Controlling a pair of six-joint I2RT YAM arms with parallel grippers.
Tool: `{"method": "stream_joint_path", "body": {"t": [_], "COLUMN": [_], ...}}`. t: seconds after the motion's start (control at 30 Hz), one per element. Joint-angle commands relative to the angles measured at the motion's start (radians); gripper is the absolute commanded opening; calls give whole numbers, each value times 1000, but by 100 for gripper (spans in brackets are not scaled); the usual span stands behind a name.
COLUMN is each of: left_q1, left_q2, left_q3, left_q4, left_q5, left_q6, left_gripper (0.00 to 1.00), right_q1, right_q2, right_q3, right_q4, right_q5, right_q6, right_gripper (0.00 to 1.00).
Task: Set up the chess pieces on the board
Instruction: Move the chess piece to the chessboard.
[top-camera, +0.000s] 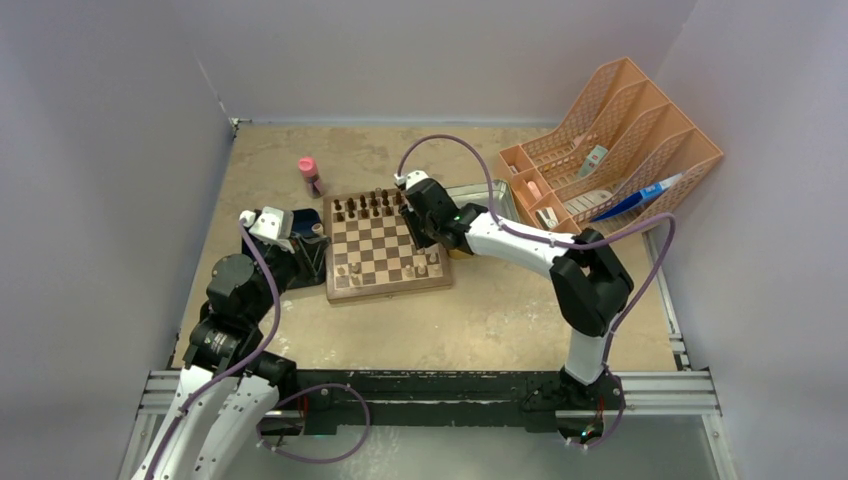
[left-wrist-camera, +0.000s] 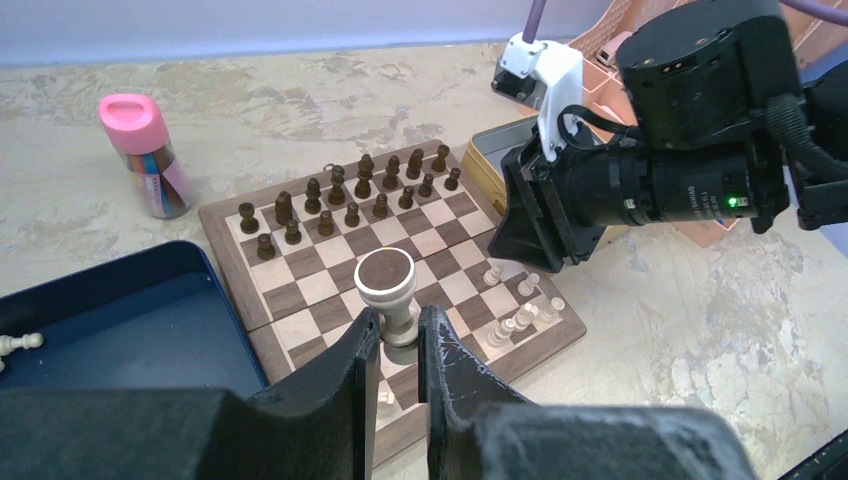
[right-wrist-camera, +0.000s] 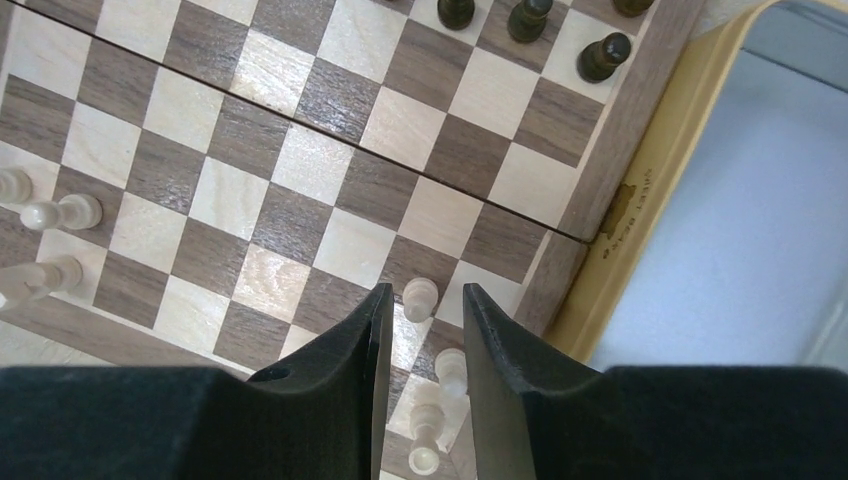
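The board (top-camera: 385, 250) lies mid-worktop, with a blue tray (top-camera: 303, 222) just beside its left edge and a metal tin (top-camera: 480, 192) at its right. An orange file rack (top-camera: 620, 130) holds a blue pen and small items. The right arm reaches across, and the right gripper (top-camera: 425, 238) is over the board's right side.

From the left wrist, the tray (left-wrist-camera: 120, 300) holds one pale piece at its left edge. The left gripper (left-wrist-camera: 400, 345) is clamped on a pale piece (left-wrist-camera: 387, 290) above the board (left-wrist-camera: 330, 275). Dark chess pieces (left-wrist-camera: 350, 195) fill the two far rows.

From the right wrist, the tin (right-wrist-camera: 720, 200) shows its bare floor. The right gripper (right-wrist-camera: 420, 330) points down with its jaws slightly apart, gripping nothing. A pale pawn (right-wrist-camera: 420, 298) stands on the board below the gap.
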Motion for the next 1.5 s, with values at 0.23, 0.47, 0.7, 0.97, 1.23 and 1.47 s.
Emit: {"method": "stream_joint_path", "body": {"t": [0.23, 0.47, 0.7, 0.97, 1.23, 1.47], "left_q1": [-3, -2, -3, -1, -2, -3], "left_q2": [7, 6, 6, 4, 4, 4], "left_q3": [11, 11, 11, 9, 9, 9], "left_q4": [33, 33, 33, 35, 36, 36], "left_q5": [10, 9, 12, 13, 13, 16], "left_q6": [25, 25, 25, 25, 26, 27], "left_gripper": [0, 0, 0, 0, 0, 0], "right_q1": [-7, -8, -7, -6, -7, 3], "right_q2": [37, 36, 46, 38, 9, -9], "right_q3": [-11, -16, -24, -23, -14, -19], "right_q4": [46, 42, 26, 26, -1, -22], "right_q5": [-44, -52, -32, -36, -17, -36], "right_q6": [10, 14, 17, 21, 15, 10], "right_gripper": [31, 25, 27, 16, 11, 9]}}
